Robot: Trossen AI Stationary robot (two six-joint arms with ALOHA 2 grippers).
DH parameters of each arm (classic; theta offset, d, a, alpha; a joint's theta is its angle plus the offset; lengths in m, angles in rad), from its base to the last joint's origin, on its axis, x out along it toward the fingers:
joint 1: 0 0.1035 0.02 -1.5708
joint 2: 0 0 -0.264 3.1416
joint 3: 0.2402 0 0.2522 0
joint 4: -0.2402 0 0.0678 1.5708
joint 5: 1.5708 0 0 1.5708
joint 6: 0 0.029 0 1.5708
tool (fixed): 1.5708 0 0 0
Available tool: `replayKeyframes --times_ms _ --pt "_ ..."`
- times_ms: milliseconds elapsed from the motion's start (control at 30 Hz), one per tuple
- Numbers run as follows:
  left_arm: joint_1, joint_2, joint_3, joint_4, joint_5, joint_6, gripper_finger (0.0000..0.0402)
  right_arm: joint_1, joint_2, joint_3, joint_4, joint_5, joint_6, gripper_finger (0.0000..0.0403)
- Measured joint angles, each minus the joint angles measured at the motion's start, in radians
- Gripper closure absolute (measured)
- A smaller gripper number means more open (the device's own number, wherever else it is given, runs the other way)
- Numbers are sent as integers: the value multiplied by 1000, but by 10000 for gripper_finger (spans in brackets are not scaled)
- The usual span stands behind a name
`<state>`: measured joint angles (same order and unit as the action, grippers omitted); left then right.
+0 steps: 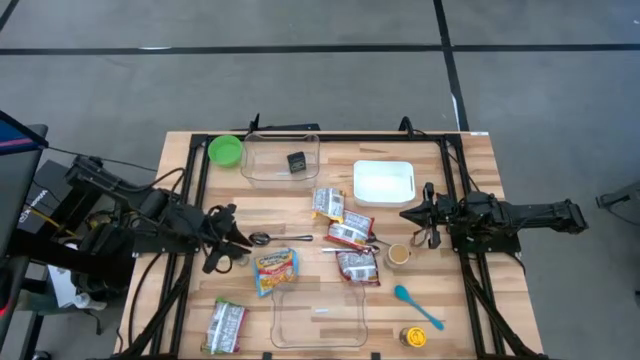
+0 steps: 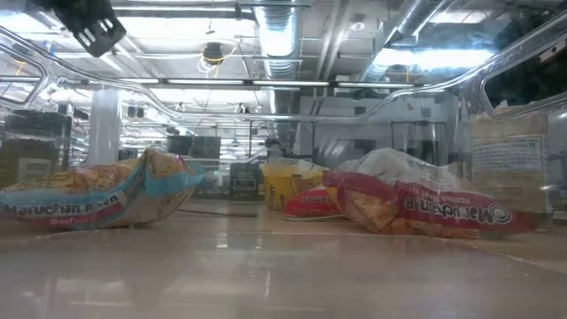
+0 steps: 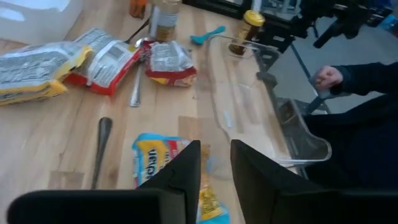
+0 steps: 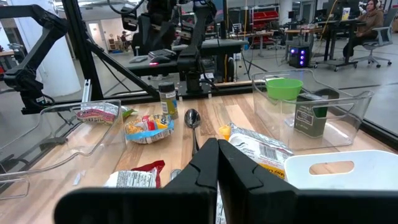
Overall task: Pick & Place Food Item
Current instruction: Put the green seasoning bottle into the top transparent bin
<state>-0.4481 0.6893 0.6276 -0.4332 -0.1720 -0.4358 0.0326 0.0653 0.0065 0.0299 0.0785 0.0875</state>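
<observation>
A blue and yellow noodle packet (image 1: pixel 275 268) lies flat on the wooden table, left of centre; it also shows in the left wrist view (image 3: pixel 153 157). My left gripper (image 1: pixel 228 243) hovers almost shut just left of it, its fingers (image 3: pixel 186 171) pointing toward the packet and apart from it. Red and silver packets (image 1: pixel 350 233) lie at the table's middle, with another (image 1: pixel 226 325) at the near left. My right gripper (image 1: pixel 412 216) is shut and empty at the table's right, beside the white tray (image 1: pixel 383 182); its closed fingertips show in the right wrist view (image 4: pixel 217 155).
A clear bin (image 1: pixel 318 318) stands at the near edge, and another (image 1: pixel 280 158) at the far side holds a dark box. There is also a green bowl (image 1: pixel 225 151), a metal spoon (image 1: pixel 280 238), a teal spoon (image 1: pixel 417 305) and three jars (image 1: pixel 399 254). A person's hand (image 3: pixel 328 76) shows beyond the table.
</observation>
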Motion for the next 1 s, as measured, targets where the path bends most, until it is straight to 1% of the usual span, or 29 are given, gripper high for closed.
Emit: replayKeyframes --times_ms 233,333,467,567,667,867,1000 --pt "-96 7 8 -6 -71 -84 376 0 0 0 0 0 0 403" --pt "-135 17 8 -23 -93 -150 397 0 0 0 0 0 0 403" --pt "-173 24 9 -110 -95 -349 400 0 0 0 0 0 0 403" --pt "-190 26 8 -227 -91 -513 401 0 0 0 0 0 0 403" --pt "-192 26 8 -308 -86 -629 401 0 0 0 0 0 0 403" --pt "-191 24 8 -406 -81 -724 401 0 0 0 0 0 0 403" --pt "-191 24 8 -425 -80 -732 401 0 0 0 0 0 0 403"
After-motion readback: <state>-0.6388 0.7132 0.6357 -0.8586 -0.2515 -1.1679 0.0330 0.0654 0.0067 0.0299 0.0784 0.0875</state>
